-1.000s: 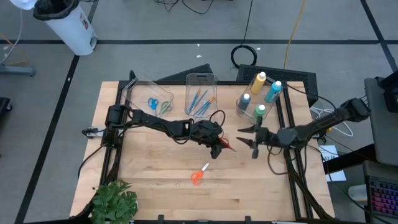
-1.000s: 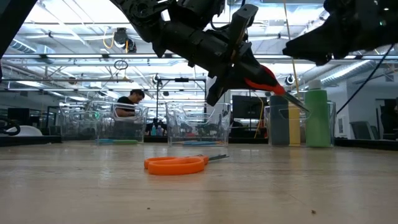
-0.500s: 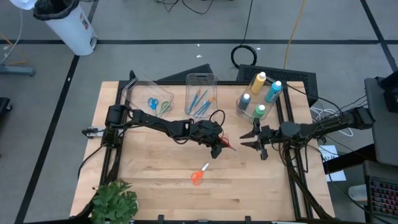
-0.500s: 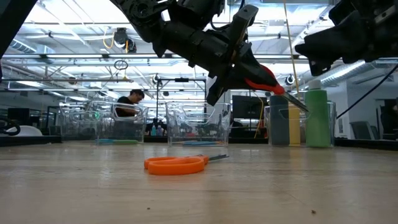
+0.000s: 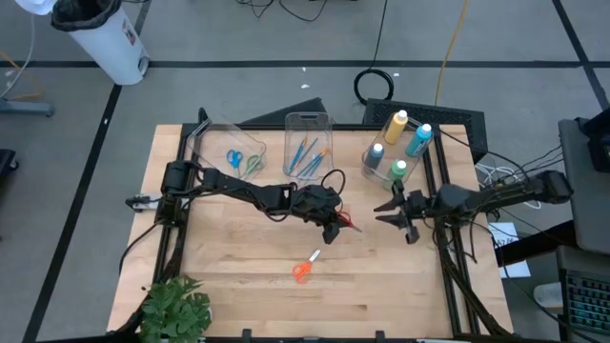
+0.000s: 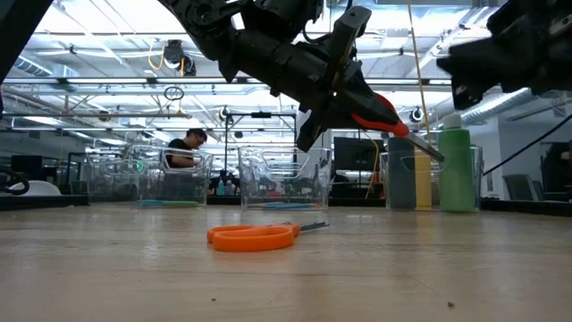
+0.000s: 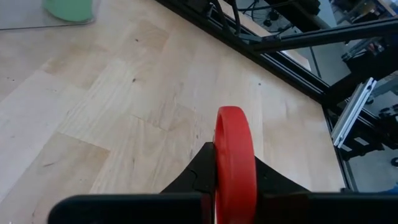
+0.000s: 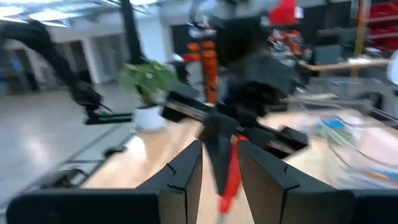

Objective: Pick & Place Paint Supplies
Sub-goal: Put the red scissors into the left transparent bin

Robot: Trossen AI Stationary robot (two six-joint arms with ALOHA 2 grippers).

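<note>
**Red scissors held up mid-table**

Left gripper (image 5: 335, 227) pinches red scissors (image 5: 348, 221) by the handle, blades toward the right arm — prob. offered for handoff. Right gripper (image 5: 398, 211), fingers spread, hovers nearby, empty. Orange scissors (image 5: 303, 268) lie on table, nearer.

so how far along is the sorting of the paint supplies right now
Mostly done, it seems: blue and green scissors sit in one clear bin, brushes in the next, and paint bottles are grouped at the right. In hand: the left hand holds the red scissors above the table, with the right hand close by, fingers apart and empty. Left: the orange scissors lie on the wood.
</note>
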